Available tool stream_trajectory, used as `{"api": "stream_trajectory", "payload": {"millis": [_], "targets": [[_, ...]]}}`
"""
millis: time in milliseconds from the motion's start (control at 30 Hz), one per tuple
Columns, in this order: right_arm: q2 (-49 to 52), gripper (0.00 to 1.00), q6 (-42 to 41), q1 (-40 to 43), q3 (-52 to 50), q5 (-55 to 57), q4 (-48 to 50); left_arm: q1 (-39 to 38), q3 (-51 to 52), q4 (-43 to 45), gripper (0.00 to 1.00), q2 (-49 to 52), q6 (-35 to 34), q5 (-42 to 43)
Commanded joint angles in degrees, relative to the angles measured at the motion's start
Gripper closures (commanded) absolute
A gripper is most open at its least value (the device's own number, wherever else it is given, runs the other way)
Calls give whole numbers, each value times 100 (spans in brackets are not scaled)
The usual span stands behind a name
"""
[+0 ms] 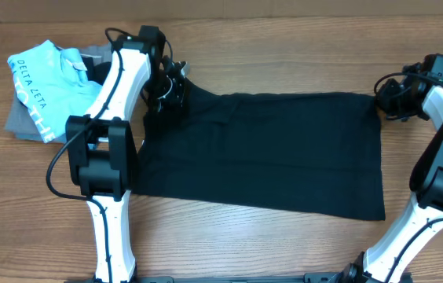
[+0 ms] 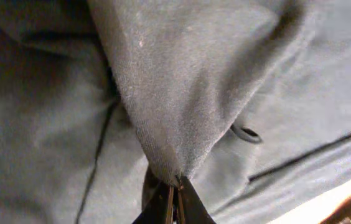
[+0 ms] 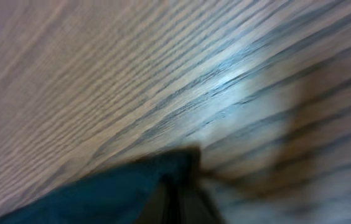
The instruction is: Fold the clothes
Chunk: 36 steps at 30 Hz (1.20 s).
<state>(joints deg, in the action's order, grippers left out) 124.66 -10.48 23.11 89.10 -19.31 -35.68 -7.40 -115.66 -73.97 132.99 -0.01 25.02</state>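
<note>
On the wooden table (image 1: 284,255) we have the black garment (image 1: 269,149) spread nearly flat across the middle, between both arms. A light blue shirt (image 1: 49,75) lies off at the far left. The garment looks soft, light and limp, and we judge it will sag and drag wherever it goes unsupported. That makes its two far corners, lifted together, the best holds. The left gripper (image 1: 171,88) has its fingers (image 2: 162,208) pinched shut on a tented peak of cloth near the far left corner. The right gripper (image 1: 386,98) is closed on the far right corner, blurred in its own view.
</note>
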Motion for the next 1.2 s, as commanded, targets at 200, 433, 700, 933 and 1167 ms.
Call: {"api": "stream_trajectory", "payload": {"millis": [200, 433, 700, 933, 1167], "targets": [[-435, 96, -146, 57, 79, -26, -219, 70, -212, -680, 96, -546, 20, 105], [-586, 96, -348, 146, 79, -131, -752, 236, -212, -1443, 96, -852, 26, -466], [-949, 96, -693, 339, 79, -369, -1683, 236, -210, -2129, 96, -861, 245, -463], [-1023, 96, -693, 723, 79, -372, -2553, 205, -59, -2288, 96, -863, 179, -291], [-1023, 96, -424, 675, 79, -389, -2946, 208, 765, -2184, 95, -861, 111, -310]]}}
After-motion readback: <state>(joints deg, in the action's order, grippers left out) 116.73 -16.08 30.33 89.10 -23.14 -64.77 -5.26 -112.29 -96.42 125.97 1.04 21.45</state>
